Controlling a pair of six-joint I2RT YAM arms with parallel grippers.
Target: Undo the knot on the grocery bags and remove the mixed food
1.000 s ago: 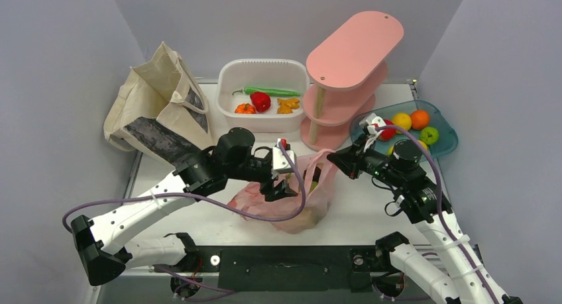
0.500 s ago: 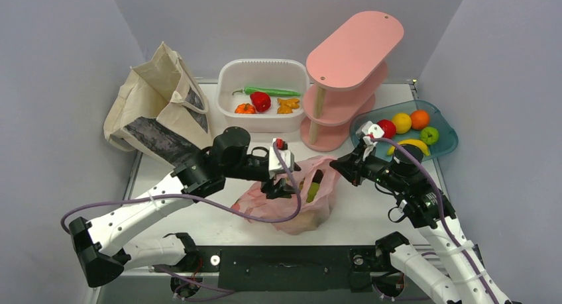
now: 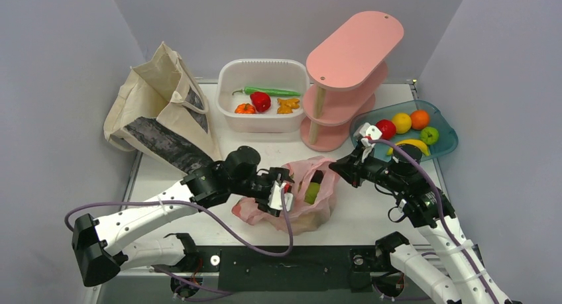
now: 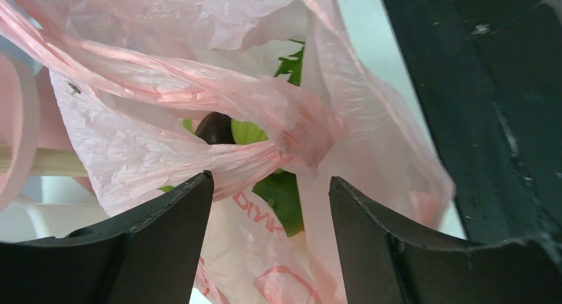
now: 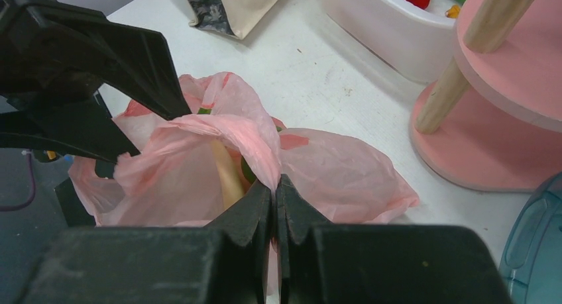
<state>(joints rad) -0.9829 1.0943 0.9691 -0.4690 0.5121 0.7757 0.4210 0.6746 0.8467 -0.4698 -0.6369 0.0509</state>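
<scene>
Dropping lower and nearer than a second ago, the left end effector (image 4: pixel 270 182) is hanging open around the knot (image 4: pixel 301 135) of the pink bag (image 3: pixel 317 210). The right end effector (image 5: pixel 274 188) is pinching the bag's right rim, holding it taut mid-counter (image 3: pixel 371 214).

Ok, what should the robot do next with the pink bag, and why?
Probably ease the left gripper forward and close on the knot: its jaws are open with the knot just ahead, and the right gripper pinches the pink bag.

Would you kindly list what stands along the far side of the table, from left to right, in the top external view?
Beige canvas tote → white tub → pink tiered stand → teal fruit tray
</scene>
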